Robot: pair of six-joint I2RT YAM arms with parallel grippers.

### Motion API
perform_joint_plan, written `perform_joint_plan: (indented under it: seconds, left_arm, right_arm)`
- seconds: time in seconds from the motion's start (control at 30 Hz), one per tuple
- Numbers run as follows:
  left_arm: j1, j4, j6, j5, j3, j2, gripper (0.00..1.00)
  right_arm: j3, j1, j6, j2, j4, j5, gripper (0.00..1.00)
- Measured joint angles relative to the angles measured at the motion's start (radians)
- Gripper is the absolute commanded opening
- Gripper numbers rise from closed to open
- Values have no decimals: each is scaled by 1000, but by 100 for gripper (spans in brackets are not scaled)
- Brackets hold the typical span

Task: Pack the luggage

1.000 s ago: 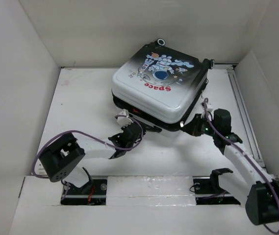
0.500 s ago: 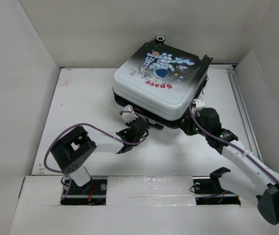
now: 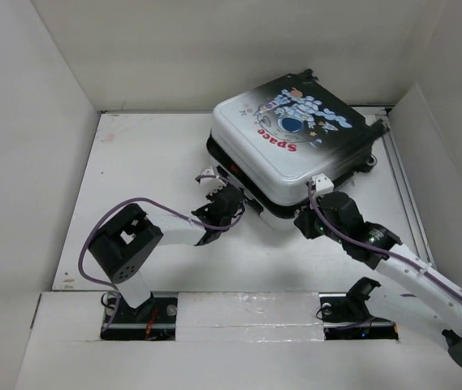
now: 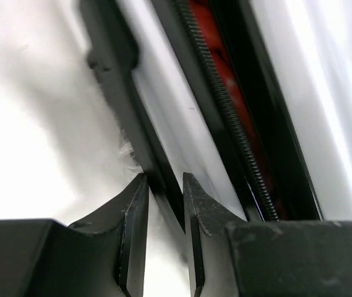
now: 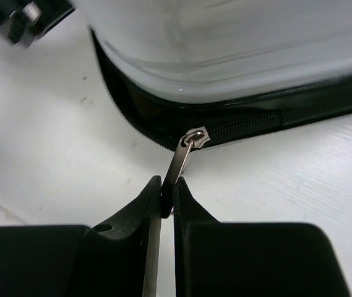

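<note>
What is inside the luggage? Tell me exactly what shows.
Only a sliver of something red shows through the unzipped gap in the luggage, beside the zipper teeth. Otherwise it is closed, hiding everything else; the right hand holds the zipper pull.

the luggage [image 3: 320,154] lid reads "space" in red.

Suitcase [image 3: 295,146] lies flat at the far right of the tabletop [image 3: 141,187], turned askew, astronaut print and red "Space" facing up. Lid's down, seam partly unzipped, red showing inside, silver zipper pull [image 5: 187,158] sticking out on the near side.
</note>
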Motion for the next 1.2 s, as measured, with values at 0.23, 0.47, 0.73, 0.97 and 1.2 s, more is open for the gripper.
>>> perform_joint_plan:
  seconds: [0.23, 0.47, 0.73, 0.97, 1.2]
  left_arm:
    - [-13, -1, 81, 84, -17, -60, 0]
    - [-22, -69, 110, 138, -119, -306, 25]
    - [-19, -164, 138, 47, -126, -418, 88]
    - [256, -188, 199, 187, 179, -285, 86]
    - [549, -240, 201, 488, 764, 172, 83]
  right_arm:
    - [51, 19, 37, -32, -165, -133, 0]
    - [43, 17, 74, -3, -141, -277, 66]
    - [84, 60, 74, 1, -113, -288, 74]
    - [265, 70, 65, 25, -89, -256, 72]
    - [370, -98, 118, 24, -58, 79, 87]
